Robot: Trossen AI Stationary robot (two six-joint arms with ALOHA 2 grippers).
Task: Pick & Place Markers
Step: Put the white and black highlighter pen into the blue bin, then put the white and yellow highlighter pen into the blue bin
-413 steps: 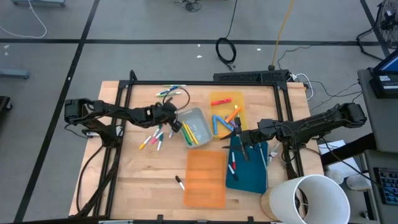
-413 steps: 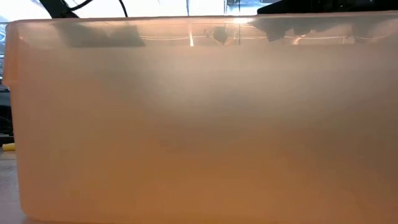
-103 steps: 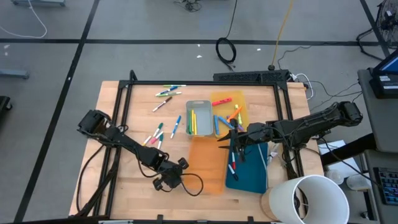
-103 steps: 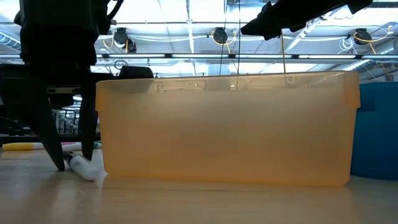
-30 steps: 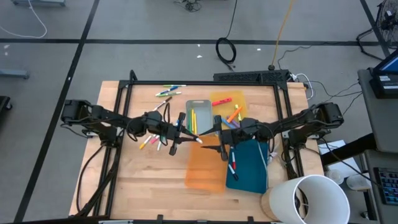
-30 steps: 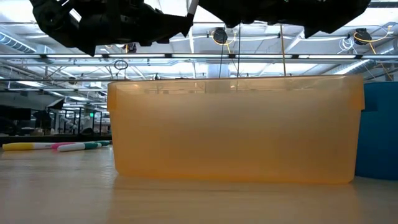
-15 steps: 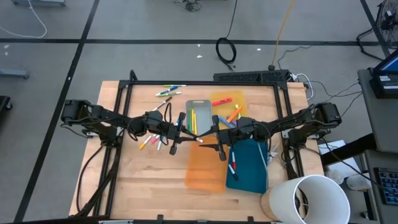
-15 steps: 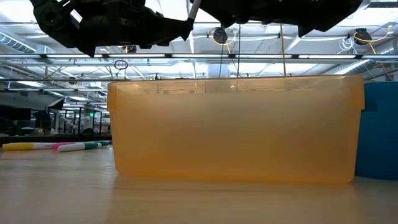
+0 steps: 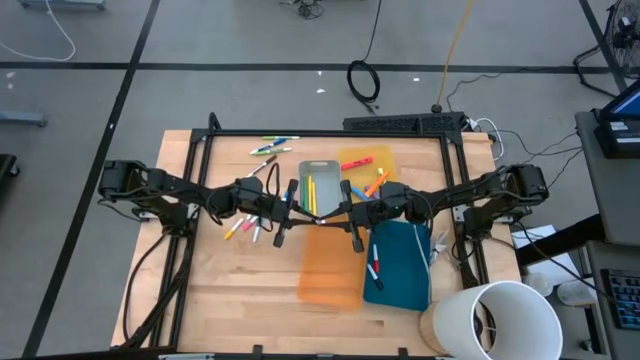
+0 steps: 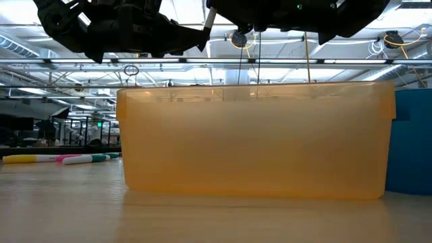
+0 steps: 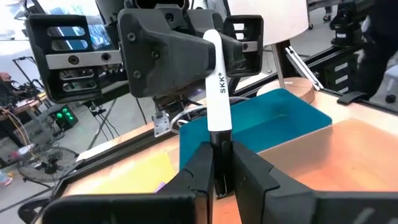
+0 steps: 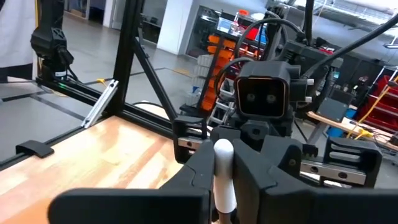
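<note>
A white marker [image 11: 217, 93] with a black end stands upright in the air between my two grippers, above the far end of the orange tray [image 9: 330, 272]. My left gripper [image 9: 290, 212] reaches in from the table's left and is shut on the marker. My right gripper [image 9: 345, 213] reaches in from the right and is shut on its other end. Loose markers [image 9: 246, 224] lie on the wood left of the grey tray [image 9: 320, 190], which holds yellow and green ones. More markers lie on the yellow tray [image 9: 366, 172] and the teal tray [image 9: 402, 268]. My left gripper pinches the marker's black end [image 11: 219, 147] between its two fingers [image 11: 202, 163]. The fingers come level from the table's left and lie across the marker, which stands upright from their tips, lifted clear. My right gripper pinches the marker's white end [image 12: 222, 153] between its two fingers [image 12: 198, 163]. It comes level from the table's right, square to the marker. The marker stands in the gap between both grippers, clear of the trays.
The orange tray [image 10: 256, 142] stands close in front of the low camera, the teal one [image 10: 413, 142] beside it. A white bucket [image 9: 495, 320] sits at the near right corner. A black frame [image 9: 330, 133] borders the table. Several markers [image 9: 272, 147] lie near the far edge.
My right gripper has edged toward the table's left, onto the white end of the marker that my left gripper holds out. That end stood free a second ago and is now covered by the right fingers. The left gripper and the marker rose from the table before that.
</note>
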